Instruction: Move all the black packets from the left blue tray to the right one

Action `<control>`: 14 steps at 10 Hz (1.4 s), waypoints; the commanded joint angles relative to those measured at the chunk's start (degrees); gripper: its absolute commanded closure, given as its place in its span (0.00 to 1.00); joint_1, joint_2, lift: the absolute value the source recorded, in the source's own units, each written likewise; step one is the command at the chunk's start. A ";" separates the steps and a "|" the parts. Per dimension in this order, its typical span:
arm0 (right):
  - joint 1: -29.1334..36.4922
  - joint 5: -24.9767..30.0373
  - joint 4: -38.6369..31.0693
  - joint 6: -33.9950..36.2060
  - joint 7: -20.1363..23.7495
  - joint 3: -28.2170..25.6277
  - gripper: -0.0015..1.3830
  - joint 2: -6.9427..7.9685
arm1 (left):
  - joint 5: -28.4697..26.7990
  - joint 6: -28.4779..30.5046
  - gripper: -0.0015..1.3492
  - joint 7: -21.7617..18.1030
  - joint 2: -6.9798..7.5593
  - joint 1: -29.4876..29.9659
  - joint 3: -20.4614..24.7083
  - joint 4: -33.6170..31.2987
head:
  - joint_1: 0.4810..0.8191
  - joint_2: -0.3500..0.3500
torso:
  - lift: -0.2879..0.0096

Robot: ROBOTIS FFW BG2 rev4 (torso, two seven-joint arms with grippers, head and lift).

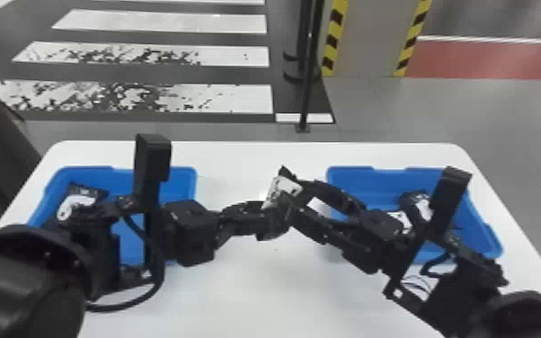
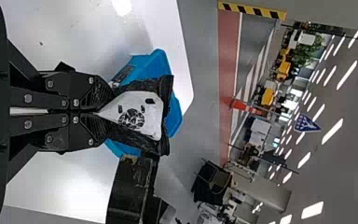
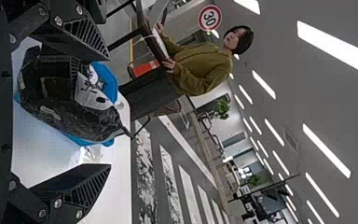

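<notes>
A black packet point(image 2: 135, 112) with a white label hangs above the white table point(image 1: 247, 292), its end pinched in the closed left gripper point(image 2: 103, 113), while the right gripper point(image 3: 109, 112) stands wide open around it, clamped on nothing. At least two packets point(image 1: 411, 197) lie in the right blue tray point(image 1: 485, 233); at least one point(image 1: 76, 191) remains in the left blue tray point(image 1: 188, 184), suggesting a job partly done. Both arms block full counts. Beyond the table rises a dark post point(image 1: 308, 90).
</notes>
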 commanded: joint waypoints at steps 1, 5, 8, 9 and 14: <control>-1.51 -0.59 1.89 0.71 0.09 0.41 0.22 -0.06 | 0.69 0.15 0.83 0.00 0.07 -0.19 -0.69 0.00 | 0.63 0.45 | 0.50; -1.93 -0.82 3.58 -2.25 0.44 0.53 0.93 -0.15 | 1.26 0.01 0.83 0.26 0.07 -0.33 -0.91 0.00 | 0.63 0.43 | 0.50; -1.93 -2.53 3.86 -2.11 1.14 0.87 0.93 -0.15 | 2.63 -4.07 0.28 1.32 -0.10 0.93 0.23 0.00 | 0.63 0.44 | 0.50; -2.78 -2.64 4.98 -2.25 1.14 0.30 0.93 -0.23 | 3.09 -6.18 0.14 1.58 -0.37 2.06 1.94 0.00 | 0.63 0.45 | 0.50; -12.76 3.18 20.59 -4.50 0.79 -8.27 0.93 -2.17 | 2.63 -8.01 0.09 3.60 -3.97 14.01 19.08 -9.70 | 0.63 0.45 | 0.50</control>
